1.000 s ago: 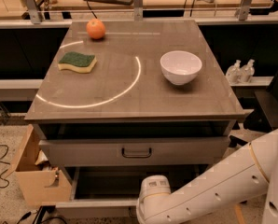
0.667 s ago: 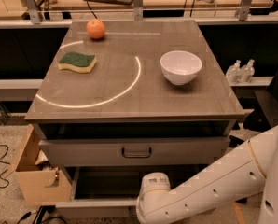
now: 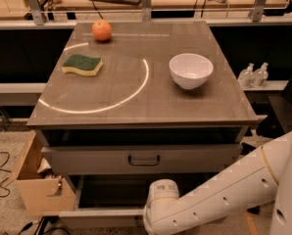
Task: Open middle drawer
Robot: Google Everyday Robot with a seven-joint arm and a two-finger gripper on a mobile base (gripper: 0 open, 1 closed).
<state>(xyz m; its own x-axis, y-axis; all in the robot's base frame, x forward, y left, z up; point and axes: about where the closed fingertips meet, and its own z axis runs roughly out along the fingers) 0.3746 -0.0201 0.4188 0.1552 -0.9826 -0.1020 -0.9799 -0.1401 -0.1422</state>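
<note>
The wide grey metal middle drawer [image 3: 87, 160] sits centre frame under the surface. The upper drawer's dark loop handle [image 3: 143, 159] lies horizontal, above and just left of the white wrist [image 3: 160, 196]. The claw is hidden beyond the bottom edge, so I cannot tell its state.

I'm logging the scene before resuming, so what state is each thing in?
middle drawer: pulled out, dark interior showing.
upper drawer: front nearly in, dark gap above it.
bowl: upright, looks empty.
sponge: lying flat, green side up.
orange: whole, unpeeled.
cardboard box: open-topped.
gripper: out of sight at the end of the arm, by the middle drawer's front.
</note>
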